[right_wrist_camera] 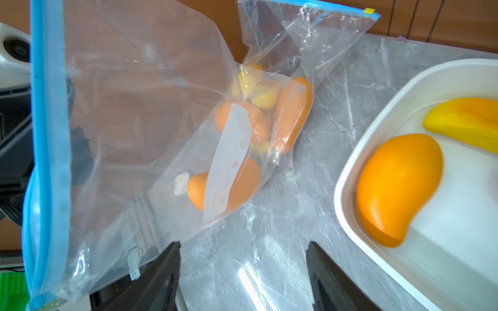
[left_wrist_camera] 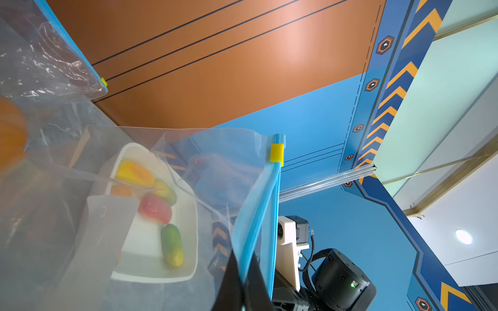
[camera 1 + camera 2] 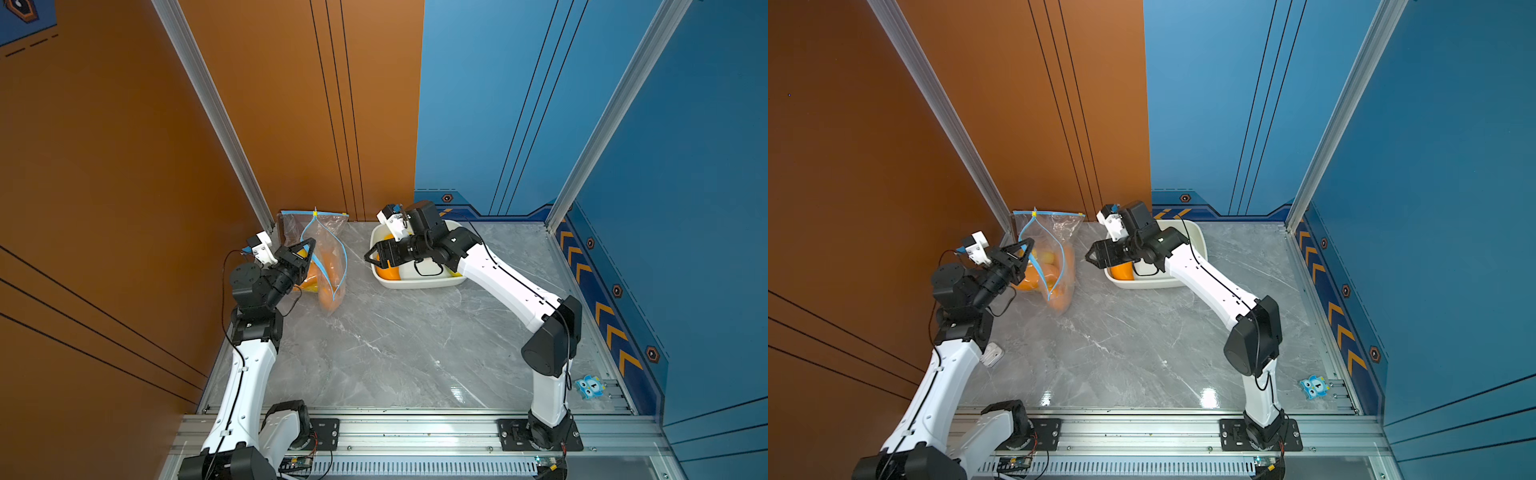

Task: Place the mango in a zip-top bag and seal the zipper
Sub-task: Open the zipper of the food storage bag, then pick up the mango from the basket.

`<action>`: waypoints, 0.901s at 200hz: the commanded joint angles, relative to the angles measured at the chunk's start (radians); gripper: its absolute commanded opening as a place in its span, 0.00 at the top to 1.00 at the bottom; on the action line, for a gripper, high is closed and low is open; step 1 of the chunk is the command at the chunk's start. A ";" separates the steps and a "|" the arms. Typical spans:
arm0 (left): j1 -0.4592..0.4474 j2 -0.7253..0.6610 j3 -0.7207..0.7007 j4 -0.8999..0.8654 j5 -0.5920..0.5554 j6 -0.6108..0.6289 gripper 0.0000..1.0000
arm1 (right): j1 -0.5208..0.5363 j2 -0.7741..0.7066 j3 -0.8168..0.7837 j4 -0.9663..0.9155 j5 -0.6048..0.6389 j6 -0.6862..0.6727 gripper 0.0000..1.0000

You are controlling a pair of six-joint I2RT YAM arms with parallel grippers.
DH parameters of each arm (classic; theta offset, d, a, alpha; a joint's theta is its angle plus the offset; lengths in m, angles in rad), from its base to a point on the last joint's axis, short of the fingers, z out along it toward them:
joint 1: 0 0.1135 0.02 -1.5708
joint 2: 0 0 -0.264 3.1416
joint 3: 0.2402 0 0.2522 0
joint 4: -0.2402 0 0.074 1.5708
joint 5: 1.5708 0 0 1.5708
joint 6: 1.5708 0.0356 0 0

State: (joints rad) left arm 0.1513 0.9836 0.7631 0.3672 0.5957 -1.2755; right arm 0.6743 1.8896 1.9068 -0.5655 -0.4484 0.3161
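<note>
Hovering jaws-apart, empty: right gripper above desk beside white tub. Left gripper clamped on zip-top bag at zipper rim. Mango in tub: smooth, probably slippery, light; grasp across narrow waist.

White arm shells, black joints, black triangular fingers, thin black cables.

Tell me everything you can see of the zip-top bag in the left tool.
The zip-top bag is clear, crinkled plastic with a blue zipper strip and yellow slider. Its mouth gapes open, the left tool pinching the rim and holding it up. Its lower end rests on the table, with orange fruit showing through.
</note>
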 commanded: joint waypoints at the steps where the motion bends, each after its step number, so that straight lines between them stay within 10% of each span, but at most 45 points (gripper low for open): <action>1: -0.032 0.030 -0.010 -0.009 0.008 0.084 1.00 | -0.099 -0.141 -0.100 0.134 0.016 -0.038 0.23; 30: -0.081 0.063 -0.024 -0.010 -0.023 0.130 1.00 | -0.138 -0.046 -0.118 0.087 0.181 -0.023 0.23; 112: -0.095 0.122 0.025 -0.035 0.034 0.189 1.00 | -0.039 0.630 0.678 -0.280 0.450 -0.027 0.06; 180: -0.109 0.125 0.025 -0.036 0.069 0.218 1.00 | -0.014 0.761 0.724 -0.260 0.540 0.022 0.06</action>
State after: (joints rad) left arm 0.0509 1.1038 0.7589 0.3393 0.6296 -1.0916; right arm 0.6624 2.6171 2.6022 -0.8017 0.0319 0.2966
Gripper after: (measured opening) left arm 0.047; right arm 0.942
